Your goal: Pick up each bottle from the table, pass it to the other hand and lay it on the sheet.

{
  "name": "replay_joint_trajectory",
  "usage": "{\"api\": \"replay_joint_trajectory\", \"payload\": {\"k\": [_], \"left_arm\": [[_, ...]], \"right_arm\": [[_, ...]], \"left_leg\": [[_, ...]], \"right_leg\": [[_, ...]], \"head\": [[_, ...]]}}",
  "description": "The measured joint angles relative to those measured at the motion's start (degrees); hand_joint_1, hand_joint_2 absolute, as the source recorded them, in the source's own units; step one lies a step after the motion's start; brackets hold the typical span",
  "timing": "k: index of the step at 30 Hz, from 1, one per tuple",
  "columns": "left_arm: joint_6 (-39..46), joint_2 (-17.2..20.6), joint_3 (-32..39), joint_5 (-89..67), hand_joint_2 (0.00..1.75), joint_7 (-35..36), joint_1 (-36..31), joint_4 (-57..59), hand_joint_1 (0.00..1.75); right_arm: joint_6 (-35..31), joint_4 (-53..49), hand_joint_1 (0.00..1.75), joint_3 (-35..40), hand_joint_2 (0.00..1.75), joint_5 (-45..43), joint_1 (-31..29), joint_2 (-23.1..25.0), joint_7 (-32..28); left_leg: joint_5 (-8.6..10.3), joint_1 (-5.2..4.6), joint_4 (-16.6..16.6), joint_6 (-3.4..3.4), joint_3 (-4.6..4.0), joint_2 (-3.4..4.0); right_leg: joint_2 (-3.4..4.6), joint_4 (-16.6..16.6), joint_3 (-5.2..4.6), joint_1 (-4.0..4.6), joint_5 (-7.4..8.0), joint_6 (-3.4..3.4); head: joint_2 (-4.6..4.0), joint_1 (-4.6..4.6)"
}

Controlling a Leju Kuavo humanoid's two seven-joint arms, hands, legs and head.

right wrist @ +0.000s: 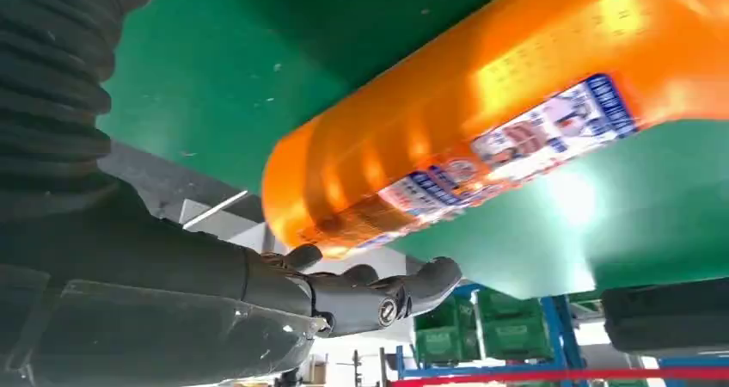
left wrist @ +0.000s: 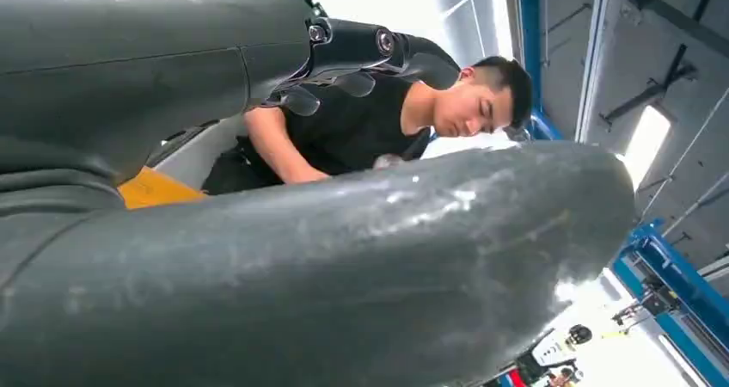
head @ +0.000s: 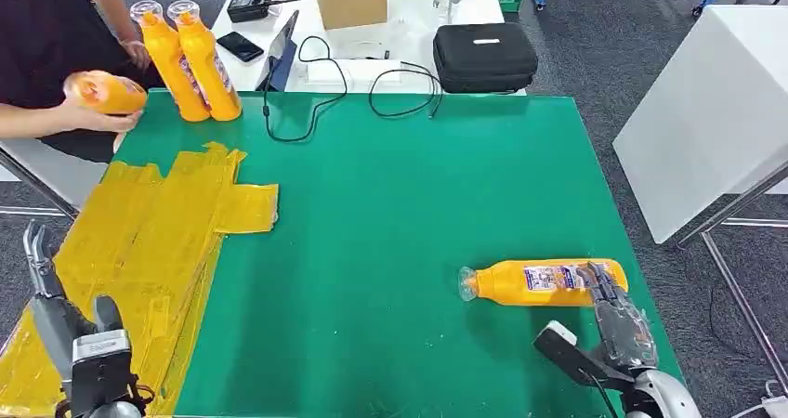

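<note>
Head view: right hand [head: 613, 297] at 5 o'clock, fingers on the lying bottle [head: 544, 281], grasp undeterminable. Left hand [head: 65, 330] at 7 o'clock over the sheet [head: 158, 232], released, raised off the desk [head: 418, 186].

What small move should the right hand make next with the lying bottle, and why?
Probably close the right hand around the bottle. The bottle lies on its side on the green table, and the fingers reach its base end, yet no grip shows. The left hand waits open near the yellow sheet, so lifting comes after.
</note>
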Motion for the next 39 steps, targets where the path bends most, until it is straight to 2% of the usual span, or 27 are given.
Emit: {"api": "replay_joint_trajectory", "payload": {"k": [12,27,39], "left_arm": [[-0.8,0.2,0.0,0.0,0.00,0.2,0.2,0.0,0.00],[-2.1,0.3,0.1,0.5,0.00,0.4,0.6,-0.6,0.00],[-2.6,0.3,0.2,0.6,0.00,0.5,0.5,-0.6,0.00]], "right_arm": [[-0.1,1.5,0.00,2.3,1.75,-0.1,-1.8,-0.3,1.5],[0.6,1.5,0.00,2.7,1.75,0.2,-2.8,-5.0,3.7],[1.3,1.9,0.00,2.9,1.75,1.0,-4.4,-5.9,4.0]], "left_leg": [[0.00,0.00,0.0,0.00,-0.01,-0.01],[0.00,-0.01,0.0,0.00,-0.02,0.00],[0.00,-0.01,0.0,0.00,-0.03,-0.01]], "right_leg": [[0.00,0.0,0.00,0.00,0.00,0.00],[0.00,0.0,0.00,0.00,0.00,0.00],[0.00,0.0,0.00,0.00,0.00,0.00]], "head": [[0.00,0.00],[0.00,0.00],[0.00,0.00]]}}
